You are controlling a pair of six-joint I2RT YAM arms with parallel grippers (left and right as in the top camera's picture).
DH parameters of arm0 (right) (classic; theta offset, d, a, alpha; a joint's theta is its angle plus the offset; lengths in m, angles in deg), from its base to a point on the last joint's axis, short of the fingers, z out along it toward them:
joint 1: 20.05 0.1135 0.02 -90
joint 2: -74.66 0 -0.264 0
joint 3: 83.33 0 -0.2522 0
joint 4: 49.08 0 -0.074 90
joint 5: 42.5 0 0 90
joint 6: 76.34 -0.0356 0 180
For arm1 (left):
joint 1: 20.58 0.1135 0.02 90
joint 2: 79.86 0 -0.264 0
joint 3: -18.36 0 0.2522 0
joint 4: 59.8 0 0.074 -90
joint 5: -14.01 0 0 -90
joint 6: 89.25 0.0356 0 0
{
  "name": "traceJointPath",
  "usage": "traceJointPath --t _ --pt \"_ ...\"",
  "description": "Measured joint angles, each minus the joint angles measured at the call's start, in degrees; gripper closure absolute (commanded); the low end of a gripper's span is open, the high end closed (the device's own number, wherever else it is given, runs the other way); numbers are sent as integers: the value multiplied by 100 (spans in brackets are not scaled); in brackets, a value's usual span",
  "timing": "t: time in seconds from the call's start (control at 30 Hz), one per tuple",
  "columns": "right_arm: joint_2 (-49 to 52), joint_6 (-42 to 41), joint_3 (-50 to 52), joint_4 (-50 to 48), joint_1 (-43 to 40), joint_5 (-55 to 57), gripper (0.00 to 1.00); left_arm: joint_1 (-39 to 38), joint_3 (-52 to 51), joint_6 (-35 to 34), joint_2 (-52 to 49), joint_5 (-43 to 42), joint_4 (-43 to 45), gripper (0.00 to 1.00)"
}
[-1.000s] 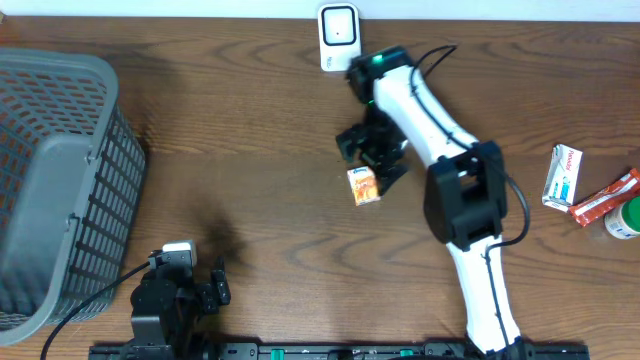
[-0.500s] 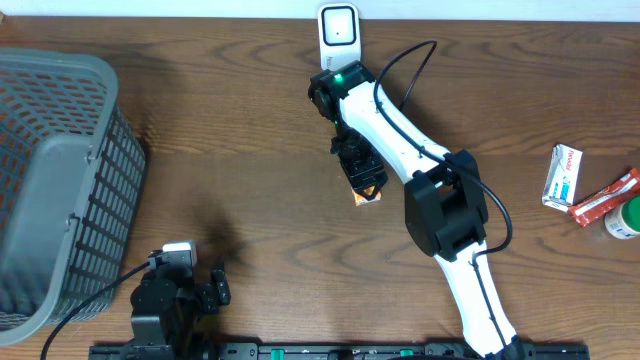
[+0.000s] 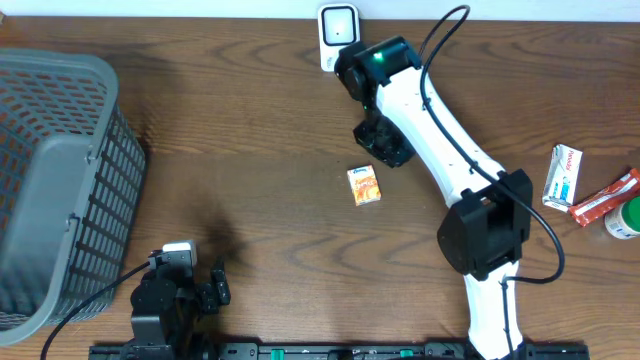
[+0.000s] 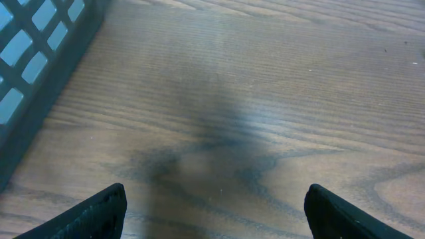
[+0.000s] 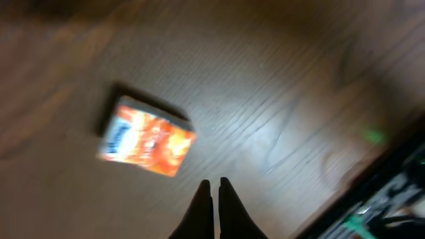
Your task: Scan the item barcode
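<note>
The item is a small orange box (image 3: 364,185) lying flat on the wooden table, apart from both grippers. In the right wrist view the orange box (image 5: 147,139) is blurred, up and left of the fingertips. My right gripper (image 3: 386,148) hovers just up and right of the box, and my right gripper (image 5: 214,183) is shut with nothing between its fingers. A white barcode scanner (image 3: 339,35) stands at the table's back edge, behind the right arm. At the front left my left gripper (image 3: 180,298) is held above the table; in its wrist view my left gripper (image 4: 214,206) is open over bare wood.
A large grey mesh basket (image 3: 60,180) fills the left side, its wall (image 4: 40,46) close to the left gripper. At the far right lie a white box (image 3: 563,175), a red packet (image 3: 603,197) and a green-topped container (image 3: 625,218).
The right arm swung over the orange box and back toward the upper right, and its jaws went from open to shut on nothing. The box stays on the table. Left arm unmoved.
</note>
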Motion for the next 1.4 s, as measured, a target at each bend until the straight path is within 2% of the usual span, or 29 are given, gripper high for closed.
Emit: traceJointPath --t 0.07,0.17,0.27,0.47,0.67,0.93,1.13,1.4 --pt "2 92 426 -79 4 37 99 0 0 0 0 0 2 14" --pt "118 190 1685 -625 4 -101 99 0 0 0 0 0 0 14" --pt "138 249 2323 -946 20 -396 99 0 0 0 0 0 0 14" --pt "127 452 2841 -2319 205 -815 99 0 0 0 0 0 2 14" --pt "9 363 2879 -2822 216 -704 99 0 0 0 0 0 0 14" --pt "7 184 2876 -3099 50 560 99 0 0 0 0 0 0 14" --pt "20 599 2702 -3491 -299 588 99 0 0 0 0 0 0 14" --pt "44 837 2146 -2004 -339 -426 96 0 0 0 0 0 0 14"
